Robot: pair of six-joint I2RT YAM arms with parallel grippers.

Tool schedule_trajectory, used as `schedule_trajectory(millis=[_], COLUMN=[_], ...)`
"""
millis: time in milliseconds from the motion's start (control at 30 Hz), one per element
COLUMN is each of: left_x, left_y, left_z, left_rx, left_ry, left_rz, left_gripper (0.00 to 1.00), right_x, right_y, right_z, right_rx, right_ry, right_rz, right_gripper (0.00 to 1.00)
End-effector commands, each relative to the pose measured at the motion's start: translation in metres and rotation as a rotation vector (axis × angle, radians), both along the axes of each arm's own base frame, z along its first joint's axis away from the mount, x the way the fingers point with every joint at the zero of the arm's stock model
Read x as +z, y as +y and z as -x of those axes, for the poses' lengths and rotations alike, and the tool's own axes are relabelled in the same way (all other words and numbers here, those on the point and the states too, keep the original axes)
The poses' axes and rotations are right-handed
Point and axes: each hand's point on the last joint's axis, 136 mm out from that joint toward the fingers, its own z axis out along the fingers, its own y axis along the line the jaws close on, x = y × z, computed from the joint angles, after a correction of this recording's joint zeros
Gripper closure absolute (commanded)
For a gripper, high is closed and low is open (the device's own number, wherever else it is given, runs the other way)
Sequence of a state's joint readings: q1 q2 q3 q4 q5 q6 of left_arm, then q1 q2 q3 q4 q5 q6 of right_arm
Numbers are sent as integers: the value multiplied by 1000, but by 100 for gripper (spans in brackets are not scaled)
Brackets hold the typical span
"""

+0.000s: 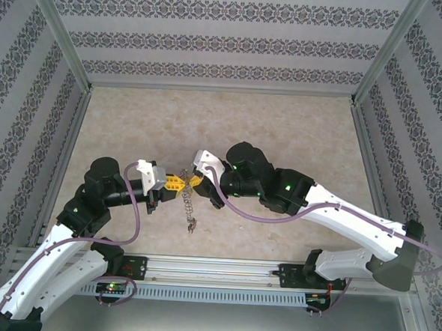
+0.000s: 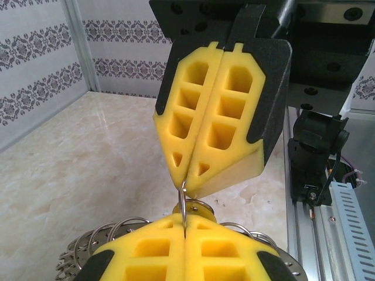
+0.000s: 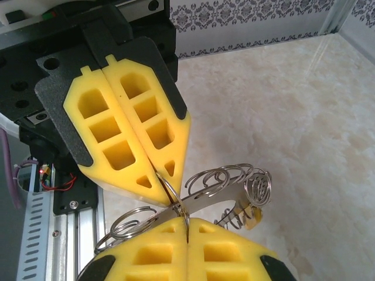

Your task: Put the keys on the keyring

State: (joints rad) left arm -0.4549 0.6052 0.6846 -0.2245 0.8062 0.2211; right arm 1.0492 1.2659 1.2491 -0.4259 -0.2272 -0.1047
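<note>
Top external view: left hand (image 1: 173, 182) and right hand (image 1: 197, 180) meet tip to tip above the tabletop (image 1: 283, 124), both clamped on the keyring (image 1: 189, 206) dangling between them. Likely 2 grips steady it and pry its coil open for threading.

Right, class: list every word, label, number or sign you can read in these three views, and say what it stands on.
No readable text anywhere.
The yellow fingers: blank.
The keyring: bare metal, no stamp visible.
The wallpaper: ornament only, no letters.
</note>
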Motion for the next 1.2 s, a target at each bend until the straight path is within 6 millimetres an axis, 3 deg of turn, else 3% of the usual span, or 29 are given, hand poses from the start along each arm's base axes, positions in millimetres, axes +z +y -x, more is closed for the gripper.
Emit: schedule_trajectory(millis=[0,333,533,700,900,1167], left_x=[28,33,37,44,55,61], left_y=[1,4,5,4,2,1], left_z=[12,12,14,18,24,29], left_rx=[-45,-20,-22,-40,-71,-97], left_ry=[-110,-137,-143,-145,-144,-144], left_rz=[59,69,78,97,142,173], left_gripper=[100,100,100,100,100,100], right_x=[-6,-5,2,25,60,54], right_y=[-5,-6,-12,-19,-10,11], right_z=[-12,-8,-7,4,36,31], right_rx=[-52,-42,-44,-12,144,186], right_ry=[31,63,37,-77,-269,-283], right_rz=[37,28,18,-61,-196,-181], right_gripper=[100,99,73,58,53,55])
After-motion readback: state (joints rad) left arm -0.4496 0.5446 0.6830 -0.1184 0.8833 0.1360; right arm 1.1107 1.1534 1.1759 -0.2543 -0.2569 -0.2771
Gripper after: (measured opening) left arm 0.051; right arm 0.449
